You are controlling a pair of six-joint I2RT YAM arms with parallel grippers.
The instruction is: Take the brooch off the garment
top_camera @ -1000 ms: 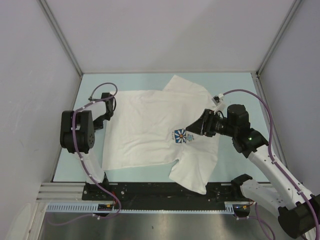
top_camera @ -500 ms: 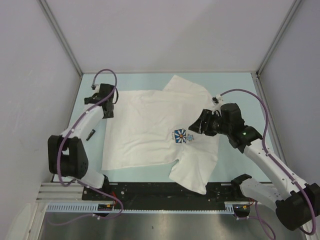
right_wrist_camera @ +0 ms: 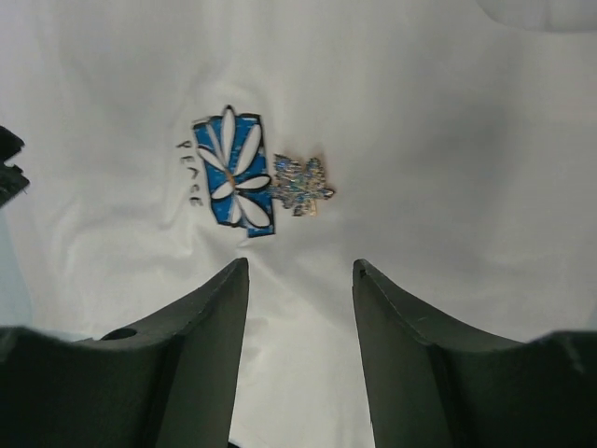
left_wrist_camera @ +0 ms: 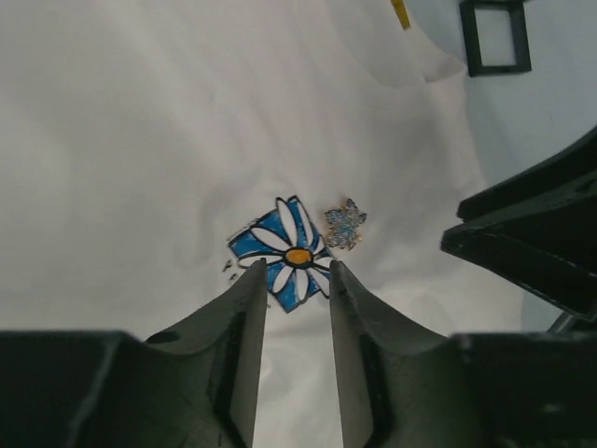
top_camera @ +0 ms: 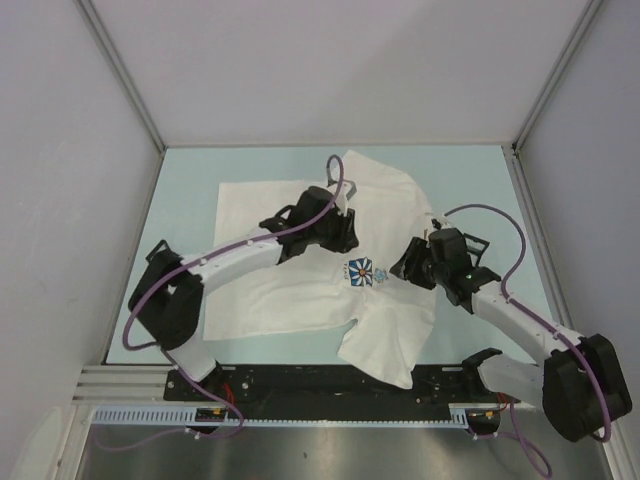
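The garment [top_camera: 270,290], a white T-shirt, lies flat on the table with a blue-and-white flower print [top_camera: 359,272] on its chest. The brooch [left_wrist_camera: 345,226] is a small glittery blue and gold pin, fixed right beside the print [right_wrist_camera: 233,173]; it shows in the right wrist view too [right_wrist_camera: 300,185]. My left gripper [left_wrist_camera: 296,273] hovers over the shirt, open, its tips framing the print [left_wrist_camera: 289,252], nothing between them. My right gripper [right_wrist_camera: 300,269] is open too, empty, pointing at the brooch from a short way off. From above, the left gripper [top_camera: 345,245] and right gripper [top_camera: 402,267] flank the print.
An orange neck tag [left_wrist_camera: 400,11] shows at the collar. A small square black frame [left_wrist_camera: 494,35] lies on the pale blue table past the neck. The right gripper's dark body [left_wrist_camera: 536,238] fills the right side of the left wrist view. White walls enclose the table.
The left arm has swung from the shirt's far left edge across to the chest print, and its jaws have narrowed. The right gripper has drawn back slightly from the print.
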